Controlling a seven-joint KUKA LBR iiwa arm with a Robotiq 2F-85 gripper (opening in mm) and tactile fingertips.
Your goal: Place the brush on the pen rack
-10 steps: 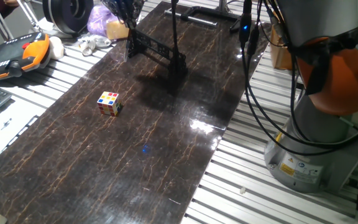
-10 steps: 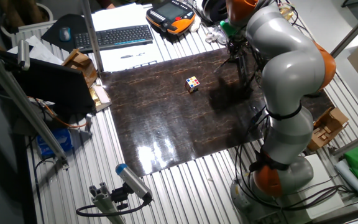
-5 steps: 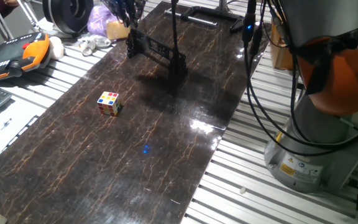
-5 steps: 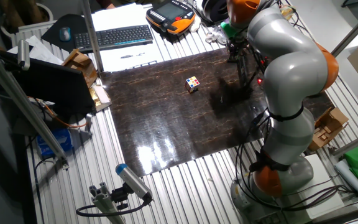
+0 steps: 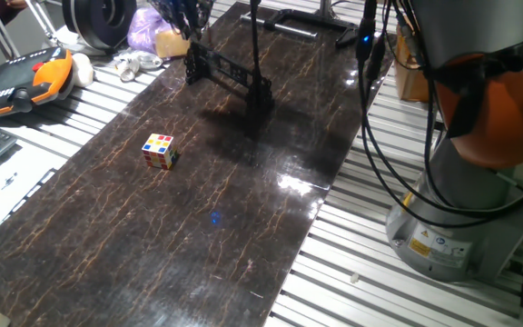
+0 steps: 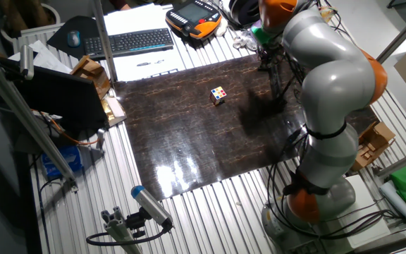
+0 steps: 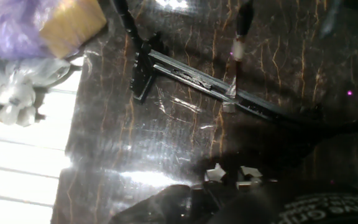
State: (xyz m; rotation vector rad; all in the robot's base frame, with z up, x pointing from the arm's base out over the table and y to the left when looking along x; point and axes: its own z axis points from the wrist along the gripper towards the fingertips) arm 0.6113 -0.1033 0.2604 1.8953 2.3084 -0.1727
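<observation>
Directly below our gripper point(image 5: 186, 20), at the far end of the dark table point(image 5: 198, 245), stands the pen rack point(image 5: 228, 74), a low black bar between blocky feet. Through the hand view we see the brush point(image 7: 237, 48) lying across the rack's bar point(image 7: 197, 79), tip touching it. Our fingers are slightly apart. Well nearer the camera than the gripper sits a multicoloured cube point(image 5: 160, 151).

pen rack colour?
Black all over: the pen rack is a thin bar between blocky end feet. The hand view shows it best.
</observation>
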